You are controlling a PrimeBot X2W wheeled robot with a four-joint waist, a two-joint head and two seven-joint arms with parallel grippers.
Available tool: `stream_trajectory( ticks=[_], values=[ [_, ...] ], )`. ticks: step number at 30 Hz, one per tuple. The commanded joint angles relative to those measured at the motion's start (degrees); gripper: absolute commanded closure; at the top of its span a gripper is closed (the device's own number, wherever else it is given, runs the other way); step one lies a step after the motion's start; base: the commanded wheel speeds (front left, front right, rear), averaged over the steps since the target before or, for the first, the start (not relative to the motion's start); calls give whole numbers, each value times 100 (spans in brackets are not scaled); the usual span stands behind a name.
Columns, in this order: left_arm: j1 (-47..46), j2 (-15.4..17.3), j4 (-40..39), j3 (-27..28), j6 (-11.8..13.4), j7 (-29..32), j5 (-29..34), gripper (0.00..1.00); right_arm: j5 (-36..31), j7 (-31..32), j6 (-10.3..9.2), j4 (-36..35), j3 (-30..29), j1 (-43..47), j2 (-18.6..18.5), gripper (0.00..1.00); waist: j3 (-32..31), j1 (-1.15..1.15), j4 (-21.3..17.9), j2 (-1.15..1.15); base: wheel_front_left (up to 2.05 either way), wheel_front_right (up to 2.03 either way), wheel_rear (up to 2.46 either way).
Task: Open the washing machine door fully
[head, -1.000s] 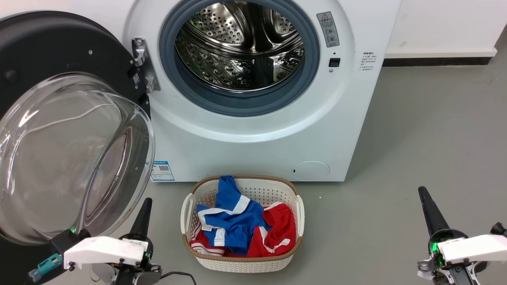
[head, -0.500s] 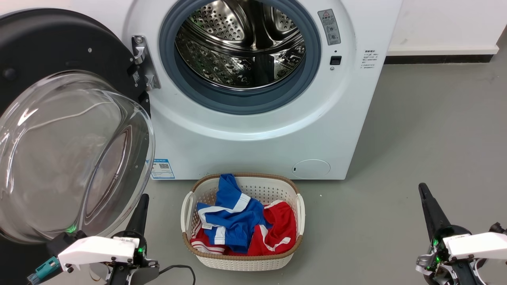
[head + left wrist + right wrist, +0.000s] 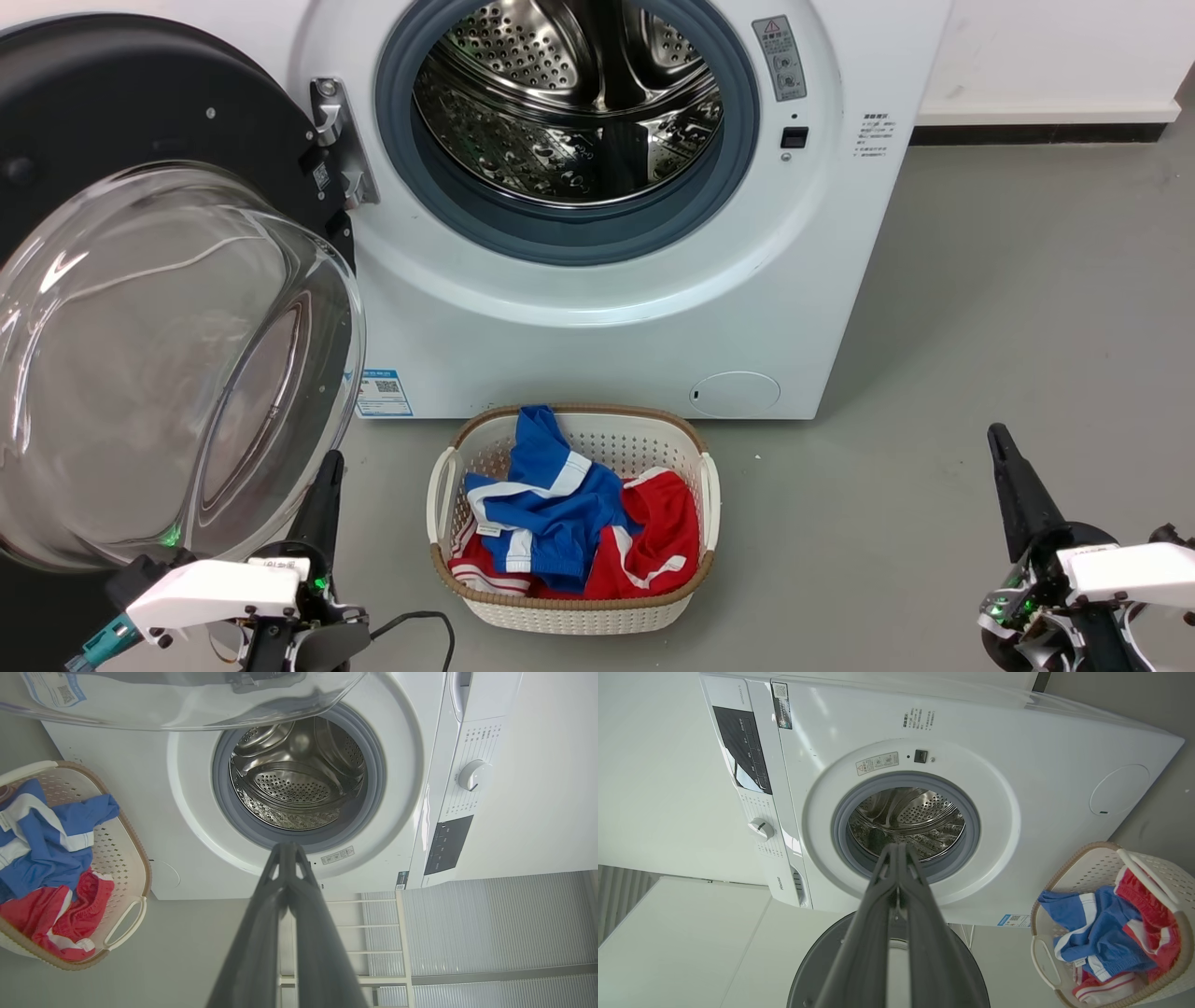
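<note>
The washing machine (image 3: 607,317) is a big white box with its drum hole bare. The washing machine door (image 3: 112,103) hangs swung out at 9 o'clock from that hole, on its metal hinge (image 3: 338,140). It looks heavy and hard, but it should swing easily. Its glass bowl (image 3: 159,373) looks slick and could crack, so I would push on the black rim, far from the hinge. The left gripper (image 3: 329,467) has the bowl near, at 11 o'clock, with a gap between. Its fingers are pressed together, holding nothing. The right gripper (image 3: 999,443) sits well apart at 3 o'clock, fingers pressed together too, holding nothing.
</note>
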Motion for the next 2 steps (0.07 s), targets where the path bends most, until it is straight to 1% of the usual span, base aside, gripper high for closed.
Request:
stream_trajectory(
  ticks=[1,2],
  values=[
    [-96,-30,8,42,-53,32,-93,100,109,11,2,17,-12,-99,13,100,4,0,1,0,0,0,0],
    [-100,-40,12,58,-61,42,-127,100,152,15,2,26,-12,-110,14,100,7,0,2,0,0,0,0]
  ],
)
